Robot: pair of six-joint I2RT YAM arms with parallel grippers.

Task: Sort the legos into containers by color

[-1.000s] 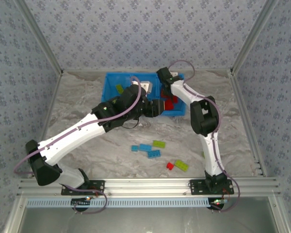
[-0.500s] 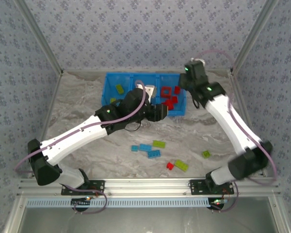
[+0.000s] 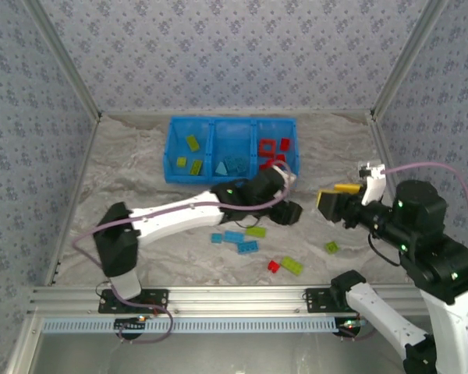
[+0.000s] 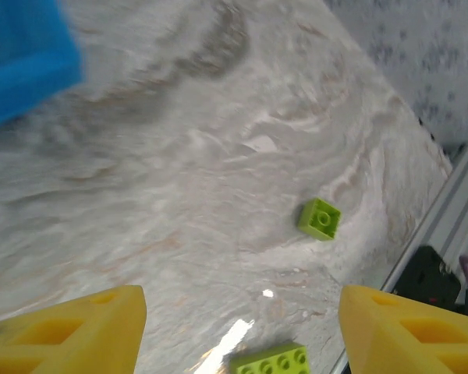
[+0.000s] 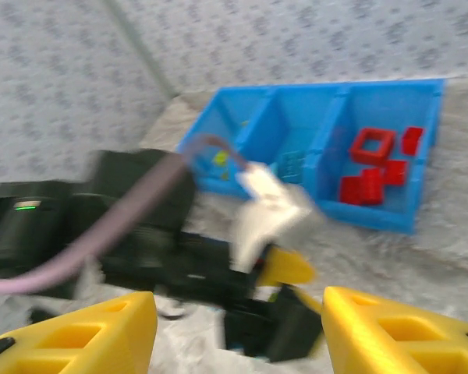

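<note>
The containers are one blue bin with three compartments: lime green legos at left, light blue ones in the middle, red ones at right. Loose legos lie on the table in front: light blue, green, red, green and a small green one. My left gripper hovers open and empty over the table; below it are the small green lego and a longer green one. My right gripper is open and empty, right of the left one.
The right wrist view looks across the left arm's black wrist to the bin and its red legos. A metal rail runs along the table's near edge. Patterned walls enclose the marble table on three sides.
My right arm has swung away from the bin's red compartment to the right side of the table. My left gripper has moved from the bin's front edge down and right over the table.
</note>
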